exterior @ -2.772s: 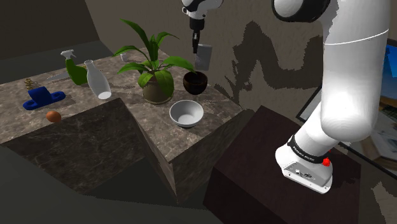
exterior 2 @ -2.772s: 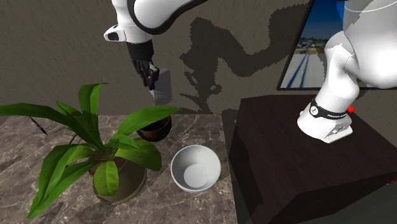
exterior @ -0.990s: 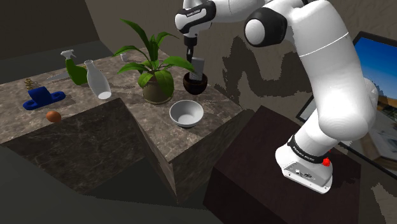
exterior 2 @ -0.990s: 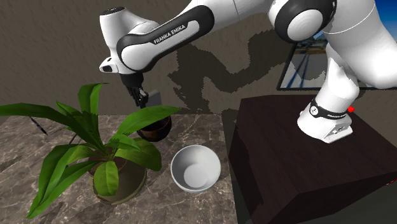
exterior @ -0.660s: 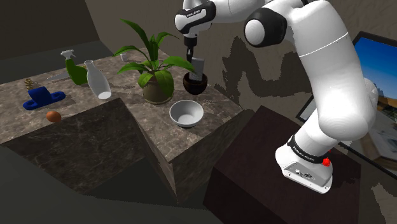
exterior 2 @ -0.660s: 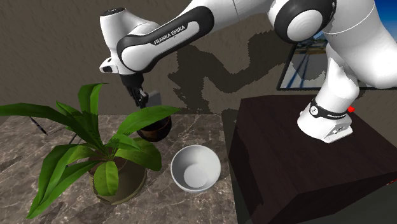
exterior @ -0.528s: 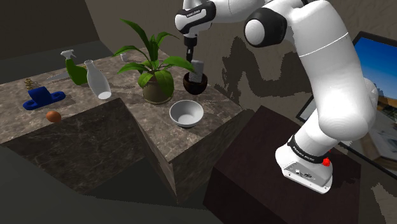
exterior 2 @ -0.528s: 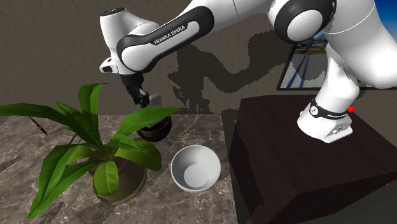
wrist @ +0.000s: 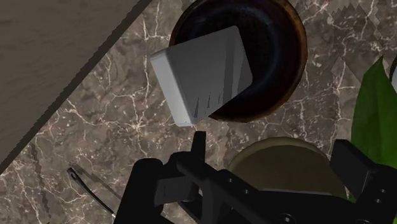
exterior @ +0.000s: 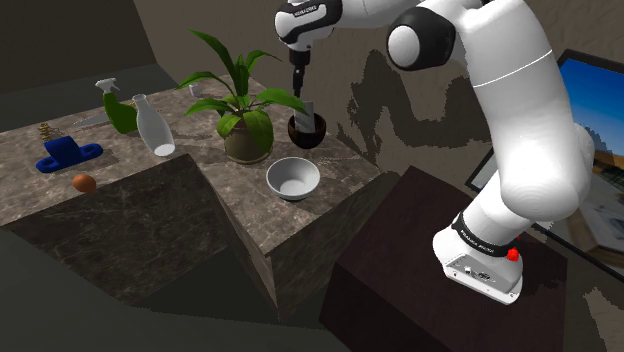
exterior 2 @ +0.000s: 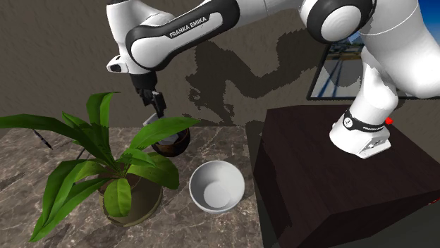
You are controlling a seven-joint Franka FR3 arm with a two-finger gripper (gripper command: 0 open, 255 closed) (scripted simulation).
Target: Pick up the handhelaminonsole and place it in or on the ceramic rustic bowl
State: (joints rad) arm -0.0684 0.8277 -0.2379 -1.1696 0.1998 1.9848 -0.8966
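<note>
**Console lying in dark bowl; gripper clear of it**

Gripper (exterior 2: 157, 104): the two fingers (wrist: 153, 181) stand apart with nothing between them. It is open and empty. In the shoulder view it hangs at 12 o'clock from the dark bowl (wrist: 275, 39), pointing down, a little above the rim. The arm (exterior: 520, 120) arches over from the stand (exterior: 400, 270) at 4 o'clock.

Console (wrist: 203, 79): a plain grey slab, rendered without markings. In the wrist view it lies tilted across the dark bowl. One end is down inside the bowl and the other end juts out past the rim above the counter (wrist: 95, 127). It is apart from both fingers. In the second exterior view a leaf covers most of it, and a small grey edge shows just below the gripper.

Dark bowl: brown-black and upright on the marbled counter, near the wall. Whether the console's jutting end touches the counter cannot be told.

Surroundings, shoulder view:
- The plant (exterior: 238, 85) in its pot (exterior: 247, 145) stands just beside the dark bowl at 9 o'clock, with one leaf reaching to the rim.
- A white bowl (exterior: 293, 178) sits near the dark bowl at 6 to 7 o'clock, apart from it.
- A pale bottle (exterior: 152, 125) stands at 9 o'clock from the pot, well apart.
- A green spray bottle (exterior: 120, 110) stands just beside the pale bottle at 10 o'clock.
</note>
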